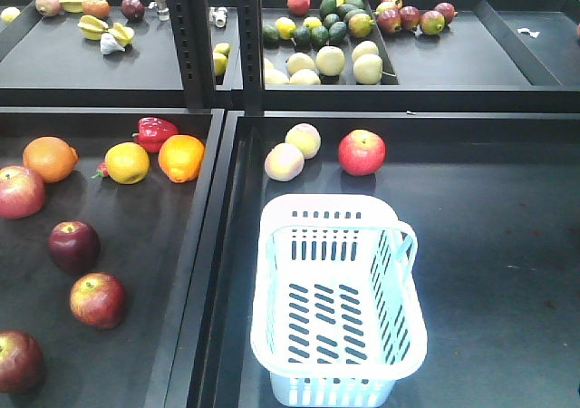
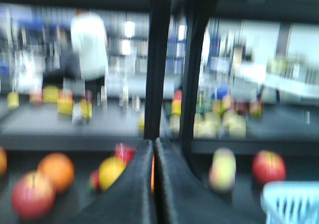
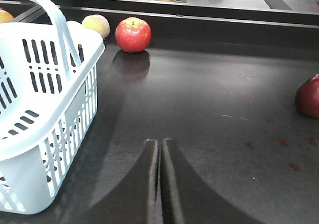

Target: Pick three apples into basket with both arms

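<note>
Three smallish apples lie in the left tray in the front view: a dark maroon one (image 1: 74,245), a deep red one with a yellow patch (image 1: 97,299) and another deep red one at the bottom left edge (image 1: 18,361). The pale blue-white basket (image 1: 335,299) stands empty in the right tray and also shows in the right wrist view (image 3: 40,94). My left gripper (image 2: 153,143) is shut and empty, held high facing the shelves; its view is blurred. My right gripper (image 3: 159,143) is shut and empty, low over the tray floor to the right of the basket. Neither arm shows in the front view.
Two larger pinkish-red apples (image 1: 20,191) (image 1: 362,151), oranges (image 1: 50,158), a lemon-coloured fruit (image 1: 127,162), a red pepper (image 1: 155,132) and two pale peaches (image 1: 293,151) lie in the trays. A dark red apple (image 3: 309,97) sits at the right edge of the right wrist view. An upright black post (image 1: 201,36) divides the back shelves of fruit.
</note>
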